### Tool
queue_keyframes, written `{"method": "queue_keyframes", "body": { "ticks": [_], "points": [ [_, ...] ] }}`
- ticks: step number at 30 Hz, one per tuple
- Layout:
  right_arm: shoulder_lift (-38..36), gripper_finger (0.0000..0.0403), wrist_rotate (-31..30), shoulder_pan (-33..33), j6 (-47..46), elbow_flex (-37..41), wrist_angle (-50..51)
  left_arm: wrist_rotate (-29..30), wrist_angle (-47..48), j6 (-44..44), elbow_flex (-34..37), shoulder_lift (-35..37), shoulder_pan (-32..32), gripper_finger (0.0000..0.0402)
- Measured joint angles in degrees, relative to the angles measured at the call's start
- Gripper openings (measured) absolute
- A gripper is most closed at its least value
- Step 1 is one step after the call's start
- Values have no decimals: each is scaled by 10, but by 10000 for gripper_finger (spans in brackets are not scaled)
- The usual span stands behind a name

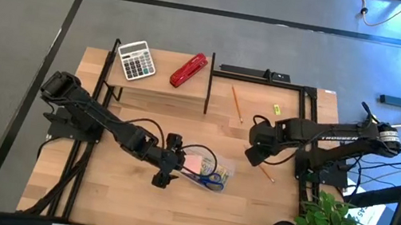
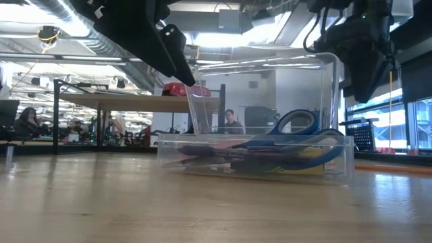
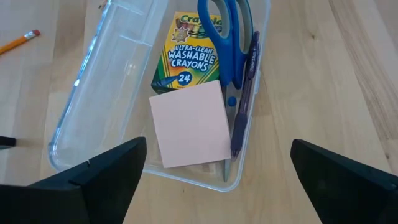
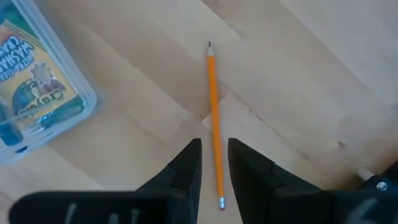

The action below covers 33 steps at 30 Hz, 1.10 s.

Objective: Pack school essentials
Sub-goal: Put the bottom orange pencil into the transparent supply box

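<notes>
Near the middle of the pale wooden table point(image 1: 124, 189), a clear plastic box point(image 1: 207, 170) lies open, its lid tipped up on one side in the low view. Inside it: a yellow-green box of washable crayons point(image 3: 186, 53), a pale pink square sticky-note pad point(image 3: 193, 123) lying partly over the crayons, blue-handled scissors point(image 3: 227, 37), and a dark purple pen point(image 3: 244, 93) along one wall of the box.

Left gripper point(image 1: 168, 160): hovering just beside the clear box, on its left in the high view. Fingers point(image 3: 93, 180) spread wide apart, nothing between them; the box contents show in the gap.

Right gripper point(image 1: 256, 155): over bare table to the right of the box. Its fingers point(image 4: 186, 168) stand close together with a narrow gap, lined up on a thin orange pencil point(image 4: 214, 118) that lies flat on the wood. The tips are well above the pencil, not touching it.

Second orange pencil point(image 1: 237, 102) lies farther back, near a small yellowish piece point(image 1: 277, 108).

On the raised wooden shelf point(image 1: 160, 88) at the back: white-grey calculator point(image 1: 136, 60) and red stapler point(image 1: 188, 70), well apart from the box.
</notes>
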State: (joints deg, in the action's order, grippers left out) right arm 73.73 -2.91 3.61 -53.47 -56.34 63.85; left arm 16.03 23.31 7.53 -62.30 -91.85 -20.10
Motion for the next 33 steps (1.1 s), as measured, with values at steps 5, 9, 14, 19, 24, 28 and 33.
{"method": "queue_keyframes", "body": {
  "ticks": [5, 9, 14, 19, 24, 28, 33],
  "points": [
    [0, 94, 11, -2, 27, 0, -1, 0, 0, 0, 0, 0, 0, 393],
    [0, 88, 20, -2, 32, 0, -4, 0, 0, -1, 0, 0, 0, 393],
    [0, 68, 20, -2, 38, 0, -4, 0, 0, -1, 0, 0, 0, 393],
    [0, 81, 20, -2, 36, 0, -4, 0, 0, -2, 0, 0, 0, 393],
    [0, 128, 31, -3, 30, 22, -10, 0, 0, -2, 0, 0, 0, 393],
    [1, 168, 47, -4, 43, 61, -62, 0, 0, -2, 0, 0, 0, 393],
    [0, 190, 45, -4, 28, 106, -125, 0, 0, -2, 0, 0, 0, 393]
  ]
}}
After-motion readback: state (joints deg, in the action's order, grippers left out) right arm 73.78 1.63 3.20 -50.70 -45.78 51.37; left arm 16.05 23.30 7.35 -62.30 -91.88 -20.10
